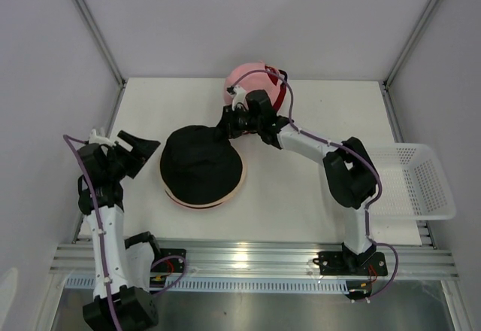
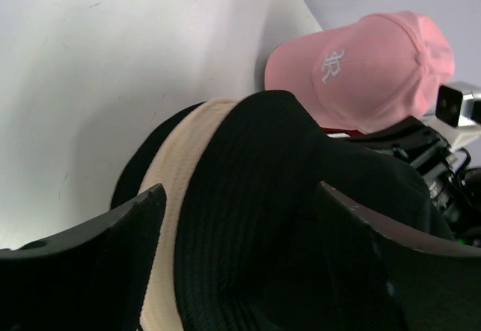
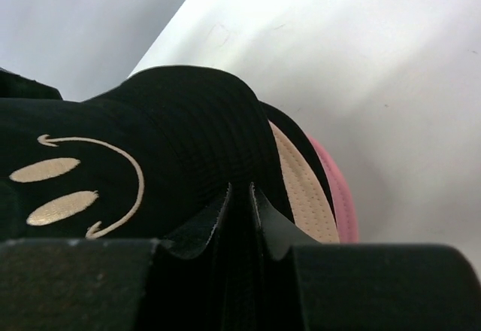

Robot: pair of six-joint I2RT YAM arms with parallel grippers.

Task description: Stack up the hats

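Hats sit in two heaps on your table: a black bucket hat tops a cream brim and a pink brim at the centre, and a pink cap rests at the far edge. Your left gripper hangs spread wide, released, just beside the centre pile. Your right gripper has its jaws nearly together at the black hat's far rim; you cannot tell whether fabric is pinched.
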